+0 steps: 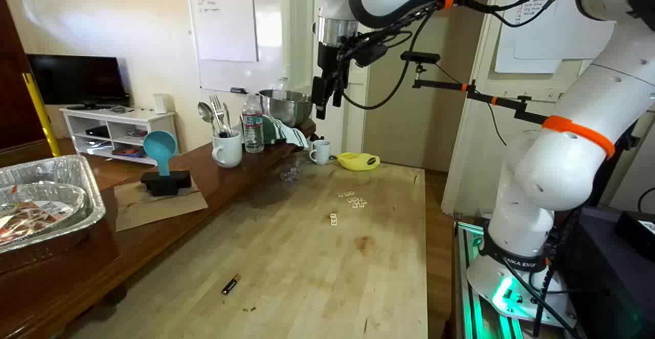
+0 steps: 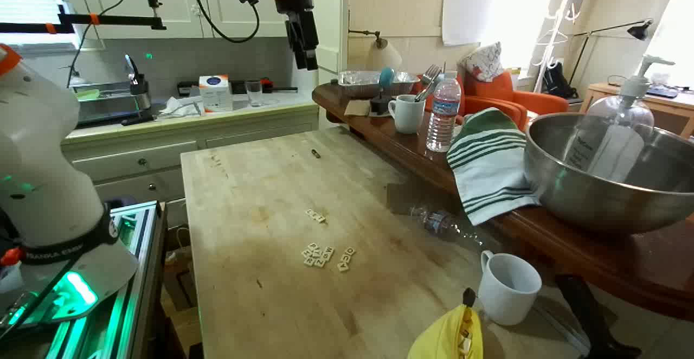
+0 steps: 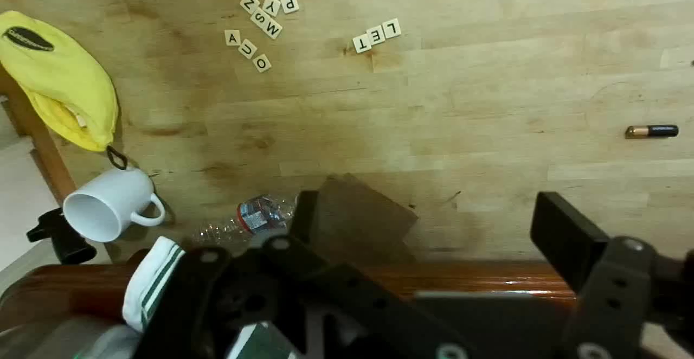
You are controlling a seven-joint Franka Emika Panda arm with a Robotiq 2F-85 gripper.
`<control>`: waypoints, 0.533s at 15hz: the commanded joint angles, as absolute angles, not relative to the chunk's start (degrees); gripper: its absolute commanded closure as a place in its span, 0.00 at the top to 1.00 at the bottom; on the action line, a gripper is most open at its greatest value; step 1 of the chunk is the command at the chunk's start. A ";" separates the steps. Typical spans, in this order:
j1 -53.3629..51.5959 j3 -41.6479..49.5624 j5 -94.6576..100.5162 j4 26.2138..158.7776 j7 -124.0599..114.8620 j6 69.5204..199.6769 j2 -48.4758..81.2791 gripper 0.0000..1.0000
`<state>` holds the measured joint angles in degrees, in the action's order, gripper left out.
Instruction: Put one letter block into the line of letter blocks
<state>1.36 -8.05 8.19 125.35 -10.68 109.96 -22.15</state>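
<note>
The line of letter blocks (image 3: 376,34) is three small pale tiles reading L, E, T in the wrist view. It also shows in both exterior views (image 1: 333,219) (image 2: 315,216). A cluster of several loose letter blocks (image 3: 271,5) lies left of the line in the wrist view, with A, U (image 3: 248,49) and O blocks just below it. The loose blocks also show in both exterior views (image 1: 356,202) (image 2: 320,254). My gripper (image 3: 423,205) is open and empty, its fingers wide apart. It hangs high, well above the table, in both exterior views (image 1: 328,109) (image 2: 307,65).
A battery (image 3: 651,131) lies on the table. A yellow banana-shaped pouch (image 3: 65,82), a white mug (image 3: 111,204) and a lying plastic bottle (image 3: 260,215) sit along one side. A raised brown counter (image 1: 250,175) holds a bottle (image 1: 253,129), a utensil mug (image 1: 227,149) and a metal bowl (image 2: 607,202).
</note>
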 commanded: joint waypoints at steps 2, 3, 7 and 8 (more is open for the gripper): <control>0.37 -7.24 8.54 125.22 -10.97 109.79 -22.06 1.00; 0.37 -7.24 8.54 125.22 -10.97 109.79 -22.06 1.00; 1.13 -7.43 9.73 125.30 -12.28 108.80 -21.26 1.00; 2.02 -7.12 10.76 126.46 -13.55 109.63 -21.17 1.00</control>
<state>1.37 -7.95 8.25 125.38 -10.73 109.95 -22.10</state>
